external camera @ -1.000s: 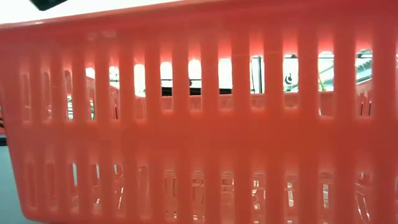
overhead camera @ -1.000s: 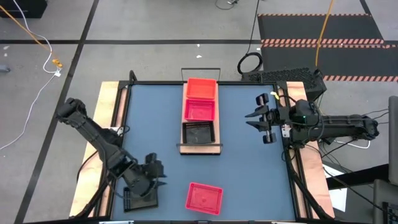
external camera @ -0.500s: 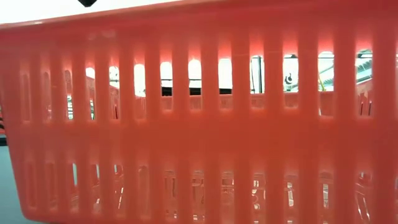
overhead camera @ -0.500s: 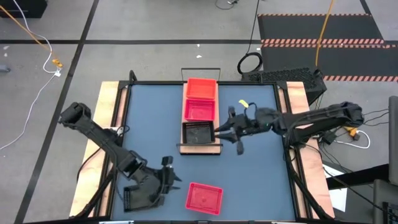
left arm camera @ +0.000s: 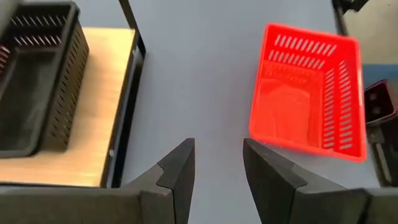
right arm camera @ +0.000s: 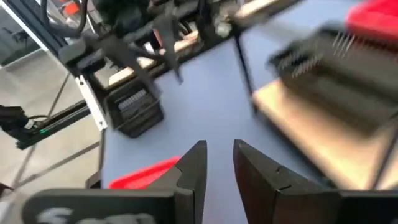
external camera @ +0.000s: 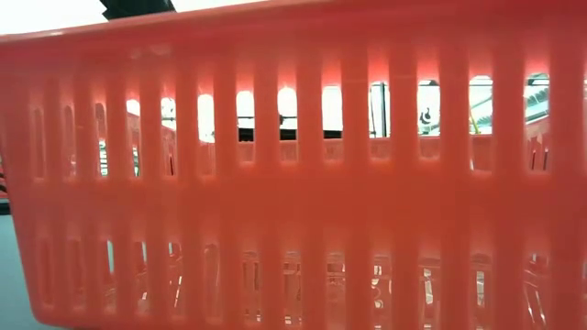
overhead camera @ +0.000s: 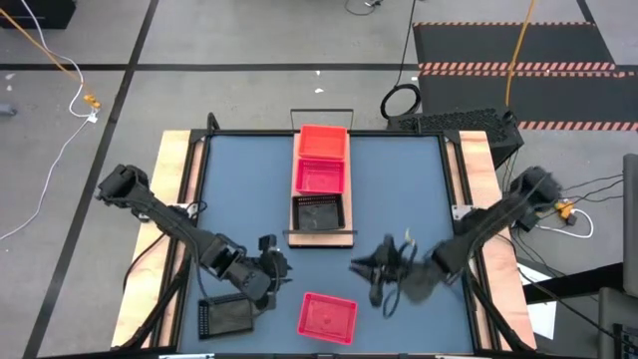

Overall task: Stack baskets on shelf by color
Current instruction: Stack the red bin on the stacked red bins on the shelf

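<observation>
The shelf (overhead camera: 321, 237) stands mid-table and carries two pink-red baskets (overhead camera: 320, 160) and, at its near end, a black basket (overhead camera: 319, 212). A loose pink-red basket (overhead camera: 327, 317) rests on its bottom near the front edge and fills the low view (external camera: 293, 183). Another black basket (overhead camera: 226, 317) sits on the table at the near left. My left gripper (overhead camera: 276, 267) hovers open between that basket and the shelf, with nothing between its fingers (left arm camera: 217, 152). My right gripper (overhead camera: 374, 277) hangs nearly closed beyond and to the right of the loose basket, also holding nothing (right arm camera: 221, 155).
Wooden side rails (overhead camera: 177, 199) and a black frame border the blue tabletop (overhead camera: 409, 199). Bare tabletop lies on both sides of the shelf. Cables and a striped mat lie on the floor beyond the far edge.
My right gripper has swung from the table's right edge toward the shelf, then toward the loose pink-red basket, sinking and rolling as it went. My left gripper has drifted right, off the near-left black basket. The baskets have stayed in place.
</observation>
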Action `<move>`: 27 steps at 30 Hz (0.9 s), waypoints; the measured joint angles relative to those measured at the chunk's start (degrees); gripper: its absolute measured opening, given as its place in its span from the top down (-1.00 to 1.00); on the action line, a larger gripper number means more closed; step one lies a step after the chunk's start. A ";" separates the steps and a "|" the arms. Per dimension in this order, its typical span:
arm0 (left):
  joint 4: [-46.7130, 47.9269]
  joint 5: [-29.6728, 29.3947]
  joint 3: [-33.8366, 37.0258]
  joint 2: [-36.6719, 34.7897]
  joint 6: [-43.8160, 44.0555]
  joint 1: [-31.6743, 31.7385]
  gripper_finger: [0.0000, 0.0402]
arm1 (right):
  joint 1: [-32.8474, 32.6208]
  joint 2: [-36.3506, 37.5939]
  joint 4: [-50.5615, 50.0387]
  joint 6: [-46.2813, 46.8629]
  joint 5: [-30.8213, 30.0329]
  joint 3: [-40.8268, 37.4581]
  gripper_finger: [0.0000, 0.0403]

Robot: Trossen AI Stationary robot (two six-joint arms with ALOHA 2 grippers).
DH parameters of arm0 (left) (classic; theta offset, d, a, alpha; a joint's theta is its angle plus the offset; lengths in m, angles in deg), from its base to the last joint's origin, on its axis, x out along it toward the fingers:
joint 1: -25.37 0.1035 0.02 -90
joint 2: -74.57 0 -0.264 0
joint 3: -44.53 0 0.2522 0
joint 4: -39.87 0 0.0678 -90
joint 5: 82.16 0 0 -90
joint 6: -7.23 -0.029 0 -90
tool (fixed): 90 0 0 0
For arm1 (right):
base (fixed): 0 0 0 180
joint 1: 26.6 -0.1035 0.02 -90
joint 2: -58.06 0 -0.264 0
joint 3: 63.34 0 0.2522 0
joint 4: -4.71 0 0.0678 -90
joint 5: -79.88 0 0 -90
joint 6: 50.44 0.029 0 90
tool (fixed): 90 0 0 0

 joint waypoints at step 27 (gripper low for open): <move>-7.65 -2.27 0.00 10.52 7.38 -4.10 0.32 | -13.04 -32.76 -48.85 57.43 13.44 35.75 0.79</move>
